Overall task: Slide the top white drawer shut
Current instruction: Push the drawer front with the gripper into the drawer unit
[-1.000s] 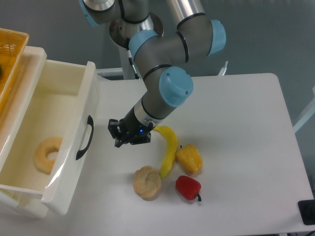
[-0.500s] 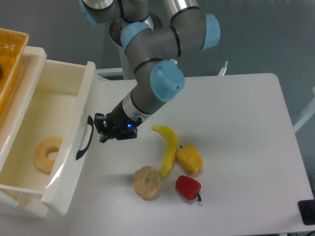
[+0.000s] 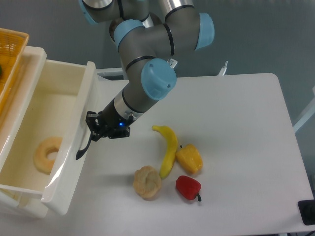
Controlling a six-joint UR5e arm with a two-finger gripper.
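The top white drawer (image 3: 29, 105) stands pulled far out at the left, a cream-white deep tray with a flat front panel (image 3: 74, 147) and one black curved handle (image 3: 83, 147). A pale ring-shaped pastry (image 3: 47, 155) lies inside it. My gripper (image 3: 93, 132) is at the front panel, right against the upper end of the handle. Its dark fingers look close together with nothing held between them. Whether they touch the panel I cannot tell.
On the white table (image 3: 236, 123) lie a banana (image 3: 168, 149), a yellow pepper (image 3: 190, 159), a red pepper (image 3: 188, 187) and a bread roll (image 3: 147, 182). An orange-yellow basket (image 3: 9, 59) sits above the drawer at the far left. The arm's elbow (image 3: 157, 81) hangs over the table's middle left.
My gripper has travelled left across the table, from beside the banana to the drawer's front panel at the handle. The drawer and the food have not moved.
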